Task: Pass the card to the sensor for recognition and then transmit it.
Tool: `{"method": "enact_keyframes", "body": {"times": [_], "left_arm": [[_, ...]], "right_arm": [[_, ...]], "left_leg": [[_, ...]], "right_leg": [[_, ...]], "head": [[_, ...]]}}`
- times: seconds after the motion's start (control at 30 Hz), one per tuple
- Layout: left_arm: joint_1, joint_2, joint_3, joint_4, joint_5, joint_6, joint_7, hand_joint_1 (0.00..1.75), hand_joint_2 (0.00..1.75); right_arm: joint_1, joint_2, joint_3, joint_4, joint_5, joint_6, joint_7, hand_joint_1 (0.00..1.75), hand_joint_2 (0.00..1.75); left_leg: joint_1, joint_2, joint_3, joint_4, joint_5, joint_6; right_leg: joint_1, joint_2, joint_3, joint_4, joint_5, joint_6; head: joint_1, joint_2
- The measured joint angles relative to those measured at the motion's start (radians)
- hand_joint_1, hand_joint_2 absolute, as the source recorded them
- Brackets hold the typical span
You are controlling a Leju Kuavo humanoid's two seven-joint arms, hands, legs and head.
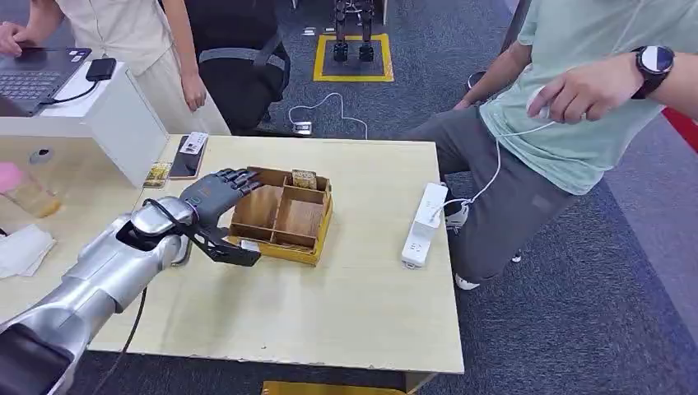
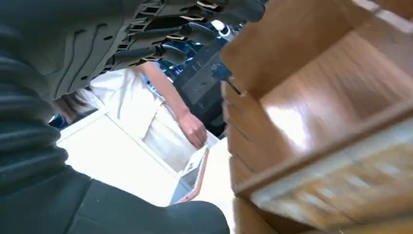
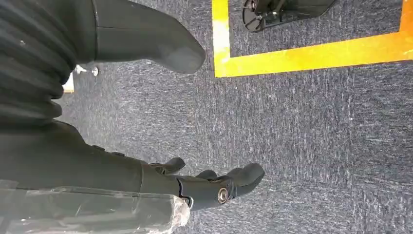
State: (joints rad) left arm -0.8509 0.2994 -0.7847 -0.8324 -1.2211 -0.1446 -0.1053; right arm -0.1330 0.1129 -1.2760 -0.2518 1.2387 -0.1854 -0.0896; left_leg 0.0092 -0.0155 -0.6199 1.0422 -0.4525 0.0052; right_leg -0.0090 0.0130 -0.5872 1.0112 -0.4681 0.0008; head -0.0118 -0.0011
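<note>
- Card [image 1: 304, 178]: small, yellow-brown patterned, upright in a far compartment of wooden tray [image 1: 284, 216].
- Left hand [image 1: 216, 197]: fingers spread, grasping nothing, at tray's near-left rim.
- Right hand [image 3: 214, 187]: loose, nothing held, over carpet.
- Power strip [image 1: 424, 225] right of tray; phone [image 1: 188, 155] beyond tray's far-left corner, on tabletop [image 1: 329, 313].

1. Card [image 1: 304, 178]: small, yellowish-brown with a dark pattern, standing upright on edge in the far compartment of the wooden tray [image 1: 284, 216], leaning against the tray's back wall.
2. Sensor [image 1: 188, 155]: flat dark device with a white label on top, lying flat on the surface beyond the tray's far-left corner, apart from it.
</note>
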Motion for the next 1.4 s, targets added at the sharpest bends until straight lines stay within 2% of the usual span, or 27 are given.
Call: {"method": "enact_keyframes", "body": {"times": [0.7,0.9,1.17,1.4], "left_arm": [[-0.032,0.013,0.041,-0.009,-0.015,-0.021,0.006,0.00,1.75],[-0.032,0.048,0.051,-0.032,-0.001,-0.040,-0.003,0.00,1.75],[-0.017,0.107,0.074,-0.038,-0.019,-0.032,0.019,0.00,1.75],[-0.004,0.124,0.084,-0.042,-0.017,-0.032,0.018,0.00,1.75]], "right_arm": [[0.000,0.000,0.000,0.000,-0.003,-0.001,-0.001,0.00,1.75],[0.000,0.000,0.000,0.000,-0.011,-0.003,0.001,0.00,1.75],[0.000,0.000,0.000,0.000,-0.013,-0.003,0.001,0.00,1.75],[0.000,0.000,0.000,0.000,-0.013,-0.004,0.001,0.00,1.75]], "left_leg": [[0.000,0.000,0.000,0.000,0.000,0.000],[0.000,0.000,0.000,0.000,0.000,0.000],[0.000,0.000,0.000,0.000,0.000,0.000],[0.000,0.000,0.000,0.000,0.000,0.000]], "right_leg": [[0.000,0.000,0.000,0.000,0.000,0.000],[0.000,0.001,0.000,0.000,0.000,0.000],[0.000,0.001,0.000,0.000,0.000,0.000],[0.000,0.000,0.000,0.000,0.000,0.000]], "head": [[0.000,0.000],[0.000,0.000],[0.000,0.000],[0.000,0.000]]}}
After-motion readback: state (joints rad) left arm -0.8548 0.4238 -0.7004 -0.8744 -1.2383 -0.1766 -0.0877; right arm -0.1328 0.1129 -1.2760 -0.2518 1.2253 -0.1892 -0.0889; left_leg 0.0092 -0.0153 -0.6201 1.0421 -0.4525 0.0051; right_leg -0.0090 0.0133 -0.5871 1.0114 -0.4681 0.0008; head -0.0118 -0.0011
